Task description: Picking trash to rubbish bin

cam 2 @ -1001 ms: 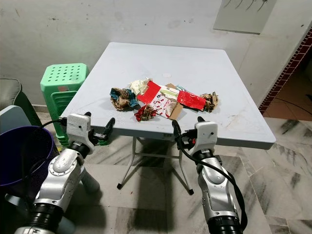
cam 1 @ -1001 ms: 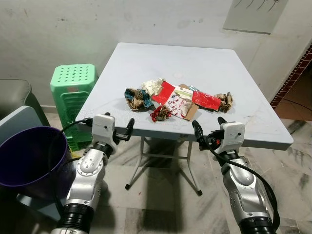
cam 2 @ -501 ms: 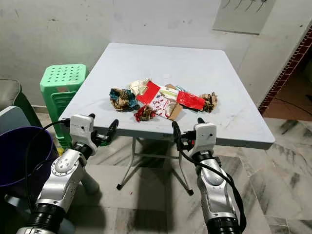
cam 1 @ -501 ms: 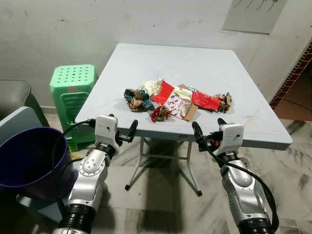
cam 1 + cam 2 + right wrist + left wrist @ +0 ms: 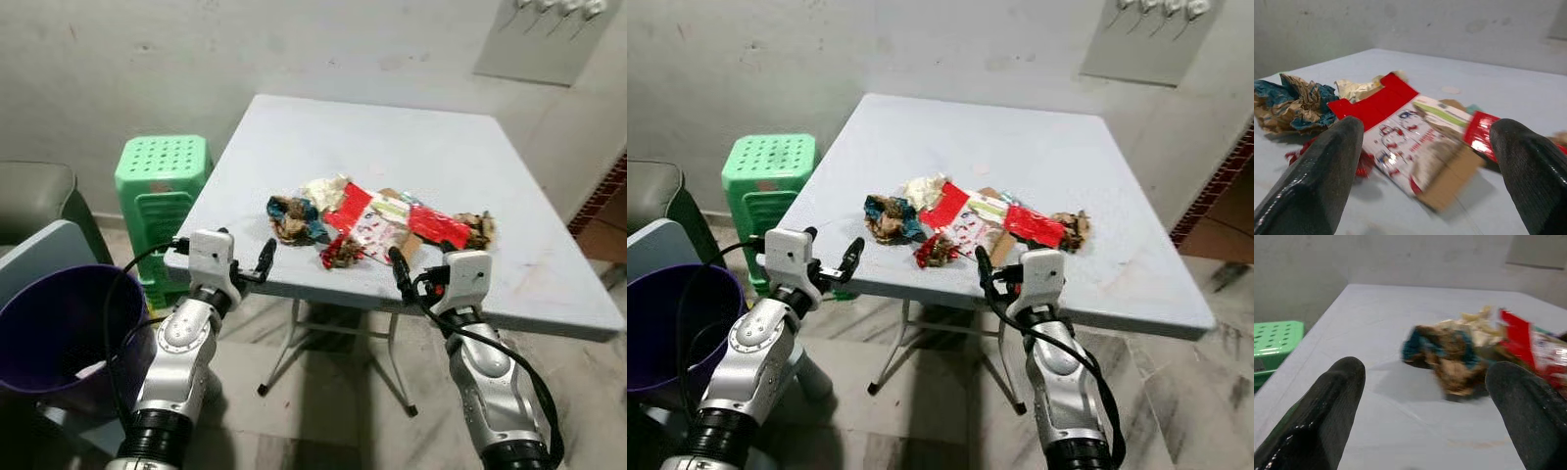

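Nothing is picked yet: the trash pile (image 5: 372, 220) lies mid-surface (image 5: 294, 147). Left gripper (image 5: 245, 269) and right gripper (image 5: 419, 279) hover at the near edge, fingers spread and empty. The purple bin (image 5: 54, 333) waits beside the surface.

Stained grey wall (image 5: 118, 59), marble floor (image 5: 323, 421) (scuffed), green plastic stool (image 5: 157, 186), grey folding table (image 5: 392, 147)

**Colours on and around the bench**

The bench (image 5: 411, 147) is pale blue-grey. The trash: a brown and teal crumpled wrapper (image 5: 292, 217), a red packet (image 5: 438, 226), a white carton with red print (image 5: 372, 233). The stool (image 5: 157, 196) is green with dotted holes; the bin (image 5: 59, 333) is purple.
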Controlling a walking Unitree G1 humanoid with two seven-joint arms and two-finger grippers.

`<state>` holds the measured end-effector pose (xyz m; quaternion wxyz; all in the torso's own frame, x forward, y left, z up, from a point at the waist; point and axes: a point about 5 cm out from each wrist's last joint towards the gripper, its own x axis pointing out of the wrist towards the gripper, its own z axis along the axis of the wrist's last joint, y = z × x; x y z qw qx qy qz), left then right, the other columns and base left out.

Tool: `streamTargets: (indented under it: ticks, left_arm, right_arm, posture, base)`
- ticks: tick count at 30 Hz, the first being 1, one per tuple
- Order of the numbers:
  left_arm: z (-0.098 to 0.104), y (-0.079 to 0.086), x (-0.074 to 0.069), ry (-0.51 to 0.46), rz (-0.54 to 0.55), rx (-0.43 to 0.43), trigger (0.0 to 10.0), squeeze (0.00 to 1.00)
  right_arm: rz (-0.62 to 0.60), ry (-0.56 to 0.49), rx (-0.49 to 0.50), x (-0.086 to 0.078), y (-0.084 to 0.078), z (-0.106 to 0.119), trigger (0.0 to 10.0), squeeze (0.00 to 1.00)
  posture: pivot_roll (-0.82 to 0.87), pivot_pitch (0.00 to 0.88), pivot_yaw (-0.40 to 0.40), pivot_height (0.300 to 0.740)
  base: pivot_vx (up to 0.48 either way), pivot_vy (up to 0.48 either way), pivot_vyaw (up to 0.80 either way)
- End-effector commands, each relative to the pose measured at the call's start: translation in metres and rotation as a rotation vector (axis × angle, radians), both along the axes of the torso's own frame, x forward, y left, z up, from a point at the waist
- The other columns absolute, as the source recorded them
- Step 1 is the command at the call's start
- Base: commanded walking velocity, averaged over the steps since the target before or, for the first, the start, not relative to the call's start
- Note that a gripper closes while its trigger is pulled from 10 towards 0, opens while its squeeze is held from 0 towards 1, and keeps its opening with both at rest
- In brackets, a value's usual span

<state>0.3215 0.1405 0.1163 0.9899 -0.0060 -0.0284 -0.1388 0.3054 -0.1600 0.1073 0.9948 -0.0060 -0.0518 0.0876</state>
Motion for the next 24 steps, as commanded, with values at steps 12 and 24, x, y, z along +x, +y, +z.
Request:
streamTargets:
  ticks: [12, 24]
  left_arm:
    - [0.0, -0.006, -0.005, -0.009, -0.026, 0.047, 10.0, 0.0]
    - [-0.009, -0.009, -0.018, 0.016, -0.088, 0.093, 10.0, 0.0]
  right_arm:
    - [0.035, 0.015, -0.036, -0.003, -0.005, -0.003, 10.0, 0.0]
    - [0.161, 0.046, -0.078, -0.001, -0.011, -0.003, 10.0, 0.0]
  posture:
    - [0.01, 0.0, -0.059, 0.74]
    - [0.01, 0.0, -0.063, 0.74]
  base:
    - [0.044, 0.0, 0.0]
    - [0.0, 0.0, 0.0]
